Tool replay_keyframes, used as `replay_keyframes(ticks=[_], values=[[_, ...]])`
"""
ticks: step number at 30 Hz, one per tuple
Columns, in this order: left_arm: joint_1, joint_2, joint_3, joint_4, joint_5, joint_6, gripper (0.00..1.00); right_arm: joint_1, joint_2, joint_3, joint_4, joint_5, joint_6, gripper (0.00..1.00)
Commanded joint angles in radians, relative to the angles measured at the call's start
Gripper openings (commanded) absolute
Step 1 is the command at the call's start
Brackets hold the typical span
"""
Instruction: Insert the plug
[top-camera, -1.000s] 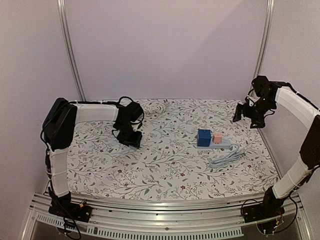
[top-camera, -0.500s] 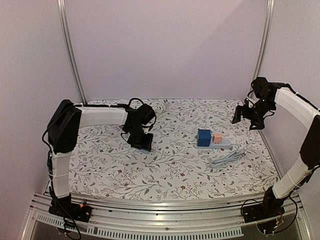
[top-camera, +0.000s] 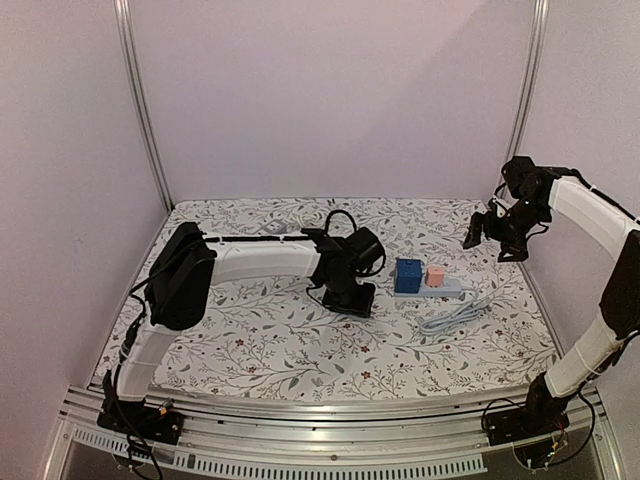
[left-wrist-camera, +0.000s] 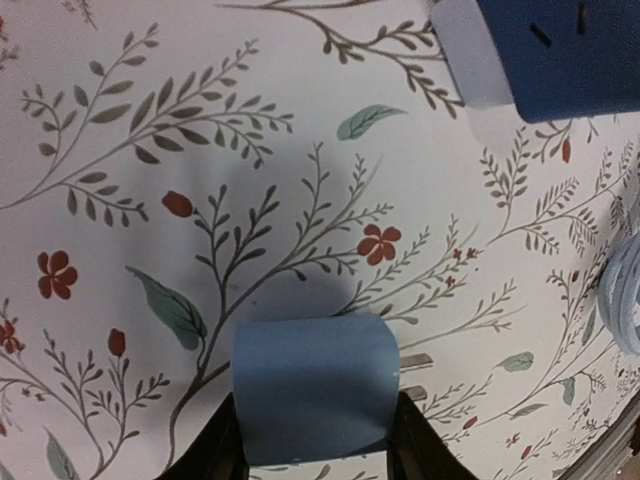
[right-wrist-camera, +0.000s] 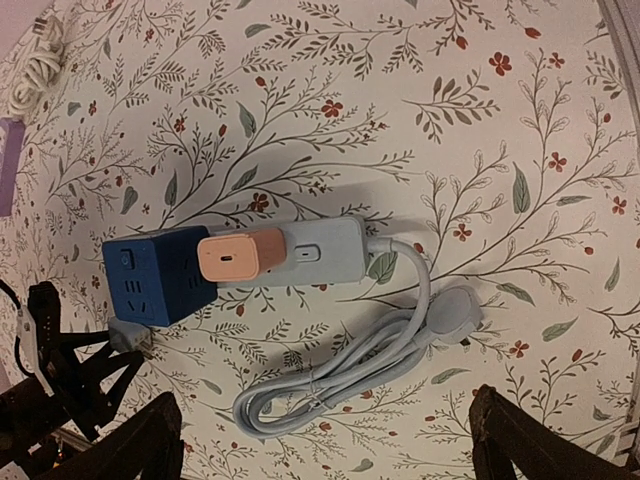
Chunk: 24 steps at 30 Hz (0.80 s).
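**Left hand clamped on the plug, near the strip's end**

Left hand: jaws narrow, black fingers pressed on either side of the plug. The plug was pale blue-grey, smooth and matte, a blocky shape with rounded corners. Two flat metal prongs stuck out of one side. It hung low over the desk, near the cube end of the power strip and not touching it.

Right hand: jaws spread wide and empty, raised above the desk's right side, well apart from the strip.

Desk covered in white cloth printed with thin grey-green sprigs, leaves and small red flowers.

The power strip was a pale grey bar with rounded ends, lying flat. On it sat a dark blue cube with slots in its faces and, just beside it, a small peach-pink adapter. The strip's grey cable lay looped and tied alongside. A small mark on the strip's face was too small to read.
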Motion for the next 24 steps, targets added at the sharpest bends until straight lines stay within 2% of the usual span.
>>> replay_keyframes(ticks=[1, 8, 24], values=[[0.001, 0.032, -0.009, -0.042, -0.002, -0.015, 0.46, 0.008, -0.022, -0.003, -0.007, 0.003, 0.005, 0.99], [-0.006, -0.067, -0.032, -0.040, -0.082, 0.008, 0.99, 0.008, -0.018, 0.000, -0.004, 0.001, 0.005, 0.99], [0.040, -0.379, -0.114, -0.084, -0.388, 0.203, 1.00, 0.009, -0.045, -0.043, 0.021, 0.016, -0.003, 0.99]])
